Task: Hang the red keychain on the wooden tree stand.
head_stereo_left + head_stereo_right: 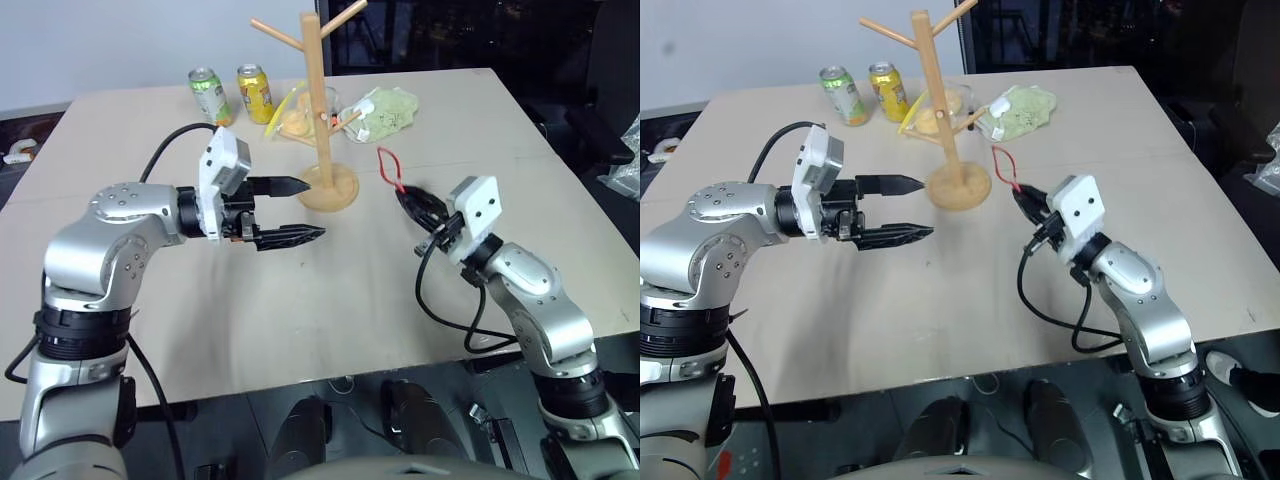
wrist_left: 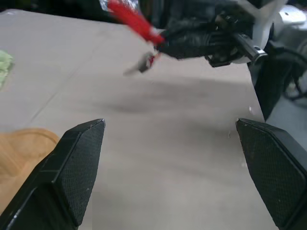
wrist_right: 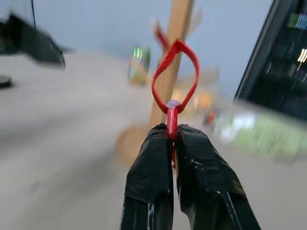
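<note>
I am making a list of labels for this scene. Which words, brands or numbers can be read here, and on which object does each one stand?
No text can be read.
Green drink can: print too small to read.
Yellow drink can: print too small to read.
Pale green packet: no legible marking.
Light wooden tree stand, red cord keychain: no text.

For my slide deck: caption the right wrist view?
Right gripper shut on the red keychain, loop upright before the wooden tree stand.

Red keychain (image 3: 175, 72) — pale wooden tree stand (image 1: 318, 100) — green can (image 1: 209, 95), yellow can (image 1: 255, 92).
</note>
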